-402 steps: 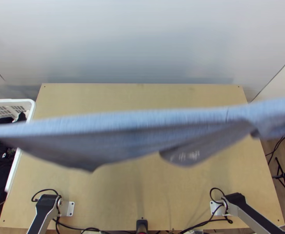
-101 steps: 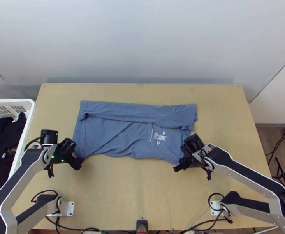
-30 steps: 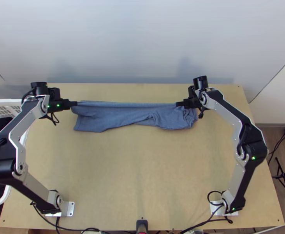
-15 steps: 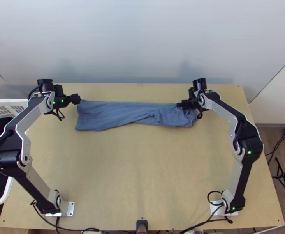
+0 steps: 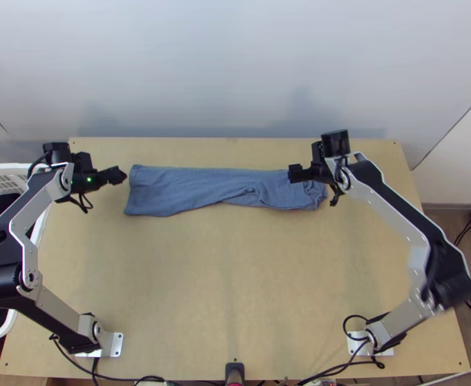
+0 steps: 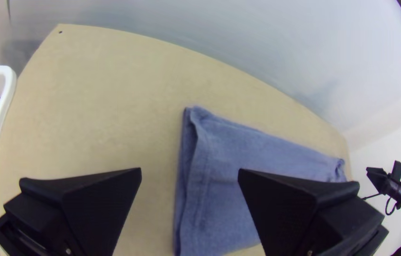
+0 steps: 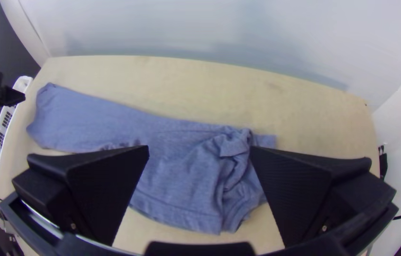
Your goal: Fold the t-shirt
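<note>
The blue t-shirt [image 5: 190, 190] lies on the far half of the light wooden table [image 5: 235, 289], folded into a long strip that runs crosswise between the two grippers; its far edge is nearly straight, while its near edge slants and waves; the end toward the left arm is fairly flat, with layered cloth and a seam visible along it in the left wrist view, and the end toward the right arm is bunched into creases, as the right wrist view shows; the left gripper [image 5: 121, 175] is just beside the shirt's flatter end, its two fingers [image 6: 84, 204] spread wide with no cloth pinched between them; the right gripper [image 5: 293, 172] is over the far edge of the shirt near the bunched end, its fingers [image 7: 94, 189] also spread wide, and the cloth seen past them is not gripped; whether its tips touch the shirt I cannot tell; a white laundry basket [image 5: 4, 168] with slotted walls stands at the table's left side, partly behind the left arm, with dark clothes [image 5: 0, 204] in it; a plain pale wall [image 5: 235, 71] rises beyond the table's far edge
</note>
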Tool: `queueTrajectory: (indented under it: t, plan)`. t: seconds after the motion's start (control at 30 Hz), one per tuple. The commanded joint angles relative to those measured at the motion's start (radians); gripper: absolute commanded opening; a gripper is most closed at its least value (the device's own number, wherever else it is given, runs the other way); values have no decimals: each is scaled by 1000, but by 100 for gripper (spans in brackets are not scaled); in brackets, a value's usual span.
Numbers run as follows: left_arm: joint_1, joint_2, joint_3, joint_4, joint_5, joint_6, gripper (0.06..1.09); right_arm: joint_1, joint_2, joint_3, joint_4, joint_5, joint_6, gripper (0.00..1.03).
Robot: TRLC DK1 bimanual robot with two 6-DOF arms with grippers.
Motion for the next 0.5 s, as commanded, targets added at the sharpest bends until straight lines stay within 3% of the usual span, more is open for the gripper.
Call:
queueTrajectory:
  t: [0.0, 0.1, 0.47]
  plan:
    - [25, 42, -10, -57, 164, 10, 105, 53, -181, -90, -18, 1, 20, 100]
    - [5, 106, 33, -114, 192, 4, 105, 51, -205, -98, -63, 3, 3, 100]
    - [-42, 195, 91, -100, 192, -7, 103, 39, -260, -69, -143, 3, -8, 99]
